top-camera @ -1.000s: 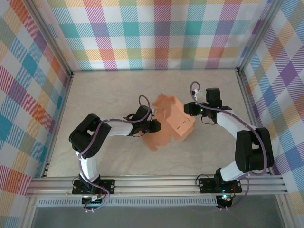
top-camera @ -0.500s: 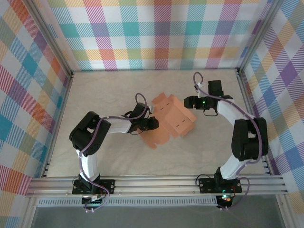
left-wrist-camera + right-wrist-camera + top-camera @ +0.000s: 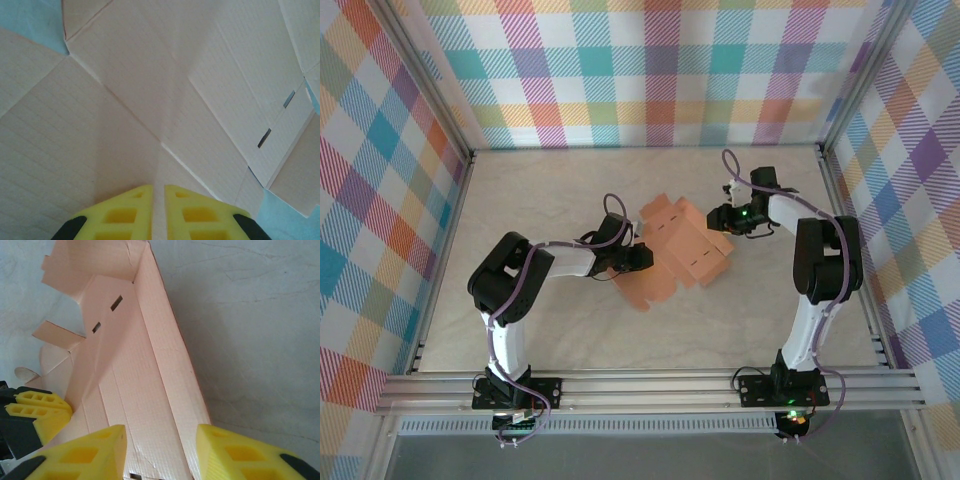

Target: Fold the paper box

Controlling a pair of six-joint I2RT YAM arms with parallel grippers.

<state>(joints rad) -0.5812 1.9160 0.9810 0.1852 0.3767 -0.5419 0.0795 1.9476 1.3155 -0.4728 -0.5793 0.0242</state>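
two grippers work the half-folded paper box (image 3: 682,250) in the middle of the table (image 3: 538,309): the left gripper (image 3: 159,197) is nearly shut over a flat panel, the right gripper (image 3: 160,447) stands parted astride a raised side wall, which it seemingly must next clasp and fold inward.

The overhead view is bright, even and sharp, with faint soft shadows under the arms on the table (image 3: 540,200). The left wrist view shows the paper box (image 3: 150,90) pale and washed out, shaded at lower centre. The left gripper's fingers (image 3: 120,215) at the bottom edge look soft.
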